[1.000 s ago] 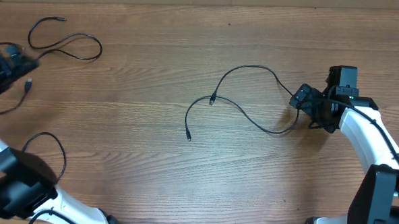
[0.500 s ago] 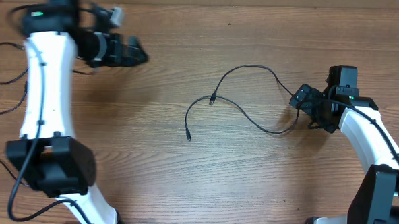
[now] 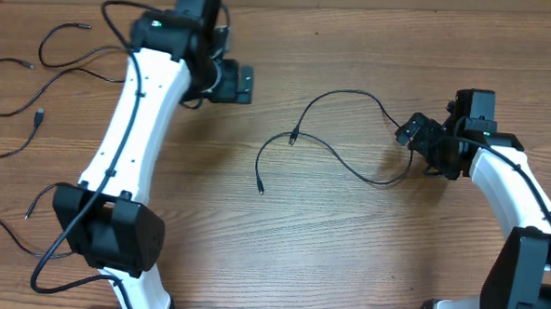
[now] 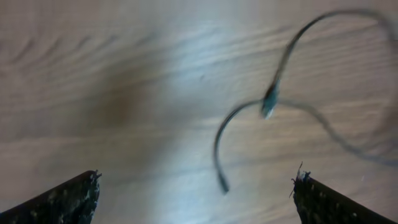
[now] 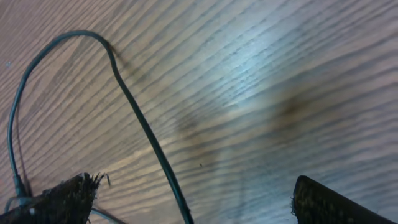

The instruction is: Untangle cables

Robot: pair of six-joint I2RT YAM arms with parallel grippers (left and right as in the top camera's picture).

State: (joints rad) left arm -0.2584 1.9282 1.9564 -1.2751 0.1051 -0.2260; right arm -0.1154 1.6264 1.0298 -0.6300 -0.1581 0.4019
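Left tool point(image 3: 247, 83) and right tool point(image 3: 405, 134) gape wide, empty; a cable at the centre of the tabletop point(image 3: 345, 260) lies crossed over itself, so I'd say the untangling is unfinished.

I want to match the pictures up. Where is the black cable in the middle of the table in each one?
Overhead: the cable loops across the middle of the picture.
Left wrist: the cable is right of centre, blurry.
Right wrist: the cable arches up on the left side.
Shared landmark: the wooden table under it.

Wooden table point(image 3: 346, 255) carries thin black cables point(image 3: 293, 136).
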